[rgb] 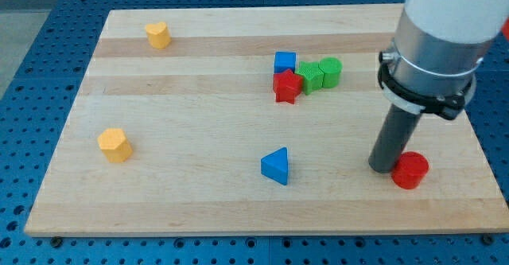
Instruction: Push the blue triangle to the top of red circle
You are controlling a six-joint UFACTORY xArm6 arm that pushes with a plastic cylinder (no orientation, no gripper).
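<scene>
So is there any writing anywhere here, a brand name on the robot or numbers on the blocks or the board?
None: no word, number, label or sign can be read in this view.
The arm's pale housing and dark rod are plain.
The wooden board is unmarked.
The blocks, such as the blue triangle and red circle, carry nothing.
</scene>
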